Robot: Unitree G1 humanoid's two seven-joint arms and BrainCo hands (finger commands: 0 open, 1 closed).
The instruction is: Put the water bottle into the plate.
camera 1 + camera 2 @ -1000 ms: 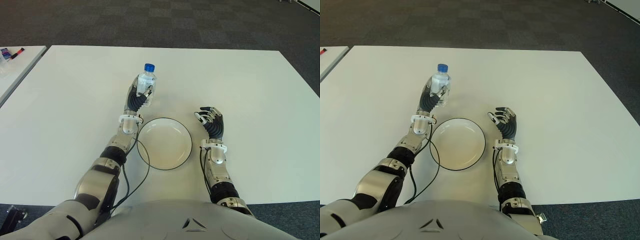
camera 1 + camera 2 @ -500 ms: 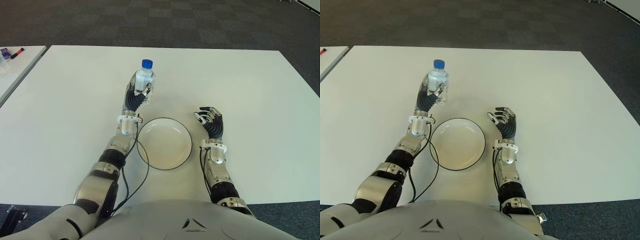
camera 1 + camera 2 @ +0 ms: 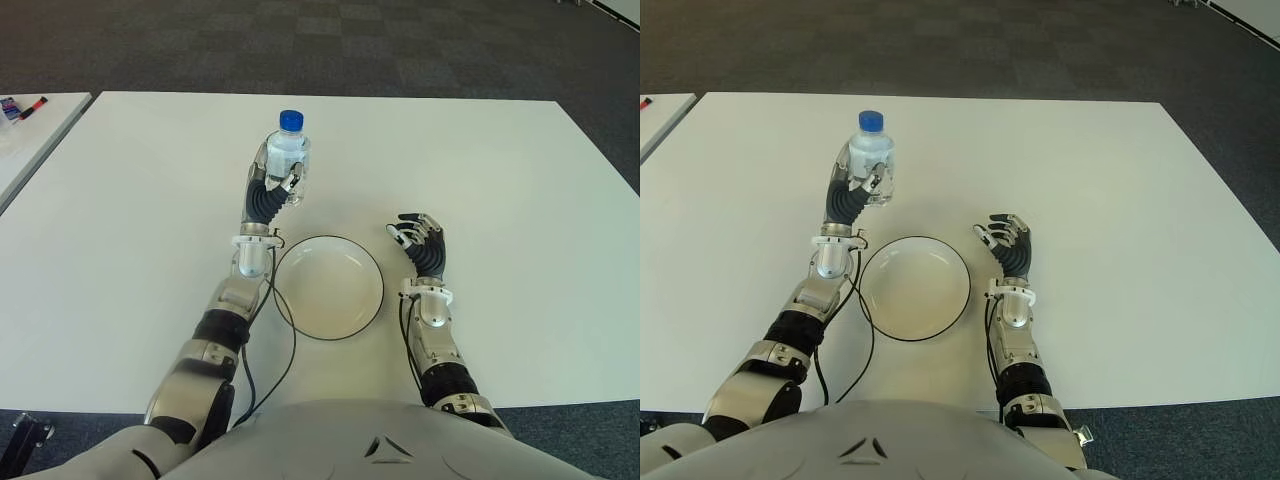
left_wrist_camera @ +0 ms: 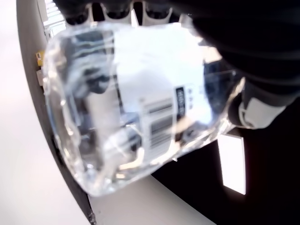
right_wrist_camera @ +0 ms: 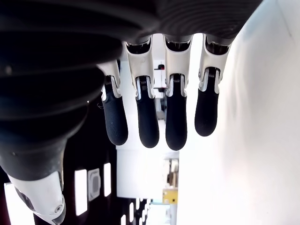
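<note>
Upright, clear plastic water bottle [image 3: 288, 152] — gripped by left robot hand [image 3: 268, 195], round glossy plate [image 3: 329, 287] nearby.

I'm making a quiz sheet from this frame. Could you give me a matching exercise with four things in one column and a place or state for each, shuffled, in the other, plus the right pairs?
Things:
1. water bottle
2. plate
3. left robot hand
4. right robot hand

States:
A. fingers relaxed, holding nothing, to the right of the plate
B. empty, on the white table between the two arms
C. closed around the bottle
D. upright, blue cap up, beyond the plate's far left edge

Pairs: 1-D, 2-B, 3-C, 4-A
</note>
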